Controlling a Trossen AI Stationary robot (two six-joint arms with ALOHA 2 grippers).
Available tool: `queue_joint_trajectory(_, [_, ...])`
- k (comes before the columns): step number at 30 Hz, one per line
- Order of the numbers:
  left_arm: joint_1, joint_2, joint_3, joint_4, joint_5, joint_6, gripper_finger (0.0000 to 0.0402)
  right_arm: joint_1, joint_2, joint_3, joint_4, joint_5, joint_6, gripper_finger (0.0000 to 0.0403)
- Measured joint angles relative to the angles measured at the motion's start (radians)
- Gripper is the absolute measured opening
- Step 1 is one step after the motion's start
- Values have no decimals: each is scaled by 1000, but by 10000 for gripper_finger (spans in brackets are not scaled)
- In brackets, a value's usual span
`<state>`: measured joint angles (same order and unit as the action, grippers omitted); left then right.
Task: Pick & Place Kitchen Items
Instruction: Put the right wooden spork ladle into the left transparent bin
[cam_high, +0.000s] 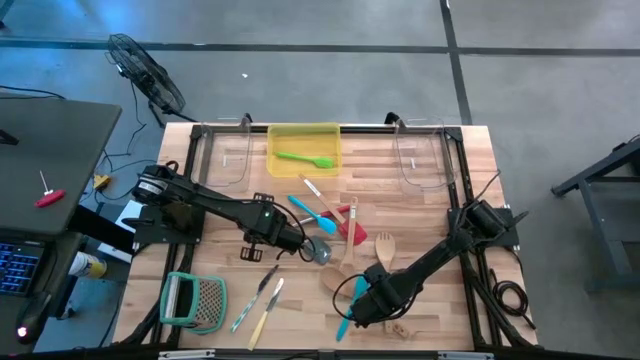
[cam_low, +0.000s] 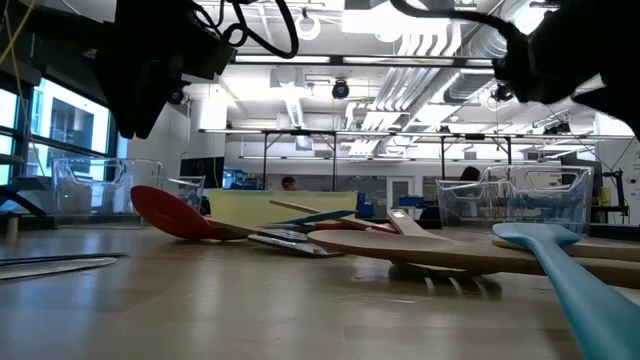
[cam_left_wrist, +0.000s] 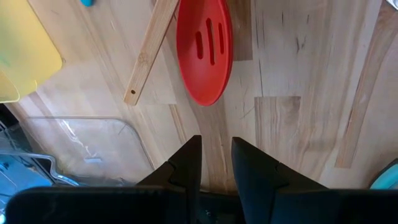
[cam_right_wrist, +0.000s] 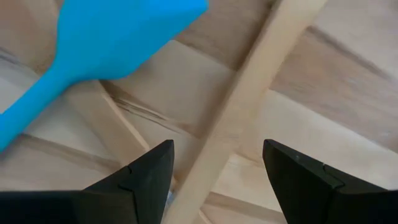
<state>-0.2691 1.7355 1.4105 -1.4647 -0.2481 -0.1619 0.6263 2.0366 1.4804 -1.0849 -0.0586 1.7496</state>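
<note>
The kitchen items lie loose on the middle of the table: blue spatulas (cam_high: 308, 211), a red slotted spatula (cam_left_wrist: 205, 50), pale wooden spoons (cam_high: 385, 248) and a grey spatula (cam_high: 322, 252). A green spatula (cam_high: 305, 158) lies in the yellow bin (cam_high: 330, 132). My left gripper (cam_left_wrist: 216, 146) hovers just short of the red spatula's head, open by a narrow gap, with nothing between its fingers. My right gripper (cam_right_wrist: 217, 165) is partly open low over the near middle of the table. Its fingers stand on either side of a wooden handle (cam_right_wrist: 239, 112), beside a blue spatula (cam_right_wrist: 106, 50).
Two clear bins (cam_high: 225, 155) (cam_high: 420, 150) flank the yellow one at the far edge. A teal-framed grater (cam_high: 195, 300) and two knives (cam_high: 258, 302) lie near the left front corner. The end of a wooden handle (cam_high: 400, 328) sits by the near edge.
</note>
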Motion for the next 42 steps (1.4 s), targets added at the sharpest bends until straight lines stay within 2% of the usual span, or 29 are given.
queue_joint_trajectory(10, [0, 0, 0, 1, 0, 0, 83, 0, -2, -99, 139, -28, 23, 240])
queue_joint_trajectory(19, [0, 0, 0, 2, 1, -4, 83, 0, -5, -123, 167, -29, 34, 238])
queue_joint_trajectory(24, [0, 0, 0, 9, 1, -4, 83, 0, -4, -124, 180, -29, 35, 199])
queue_joint_trajectory(32, [0, 0, 0, 17, 1, -4, 83, 0, -2, -124, 191, -19, 59, 74])
queue_joint_trajectory(42, [0, 0, 0, 18, 7, -11, 83, 1, -2, -125, 189, 7, 104, 74])
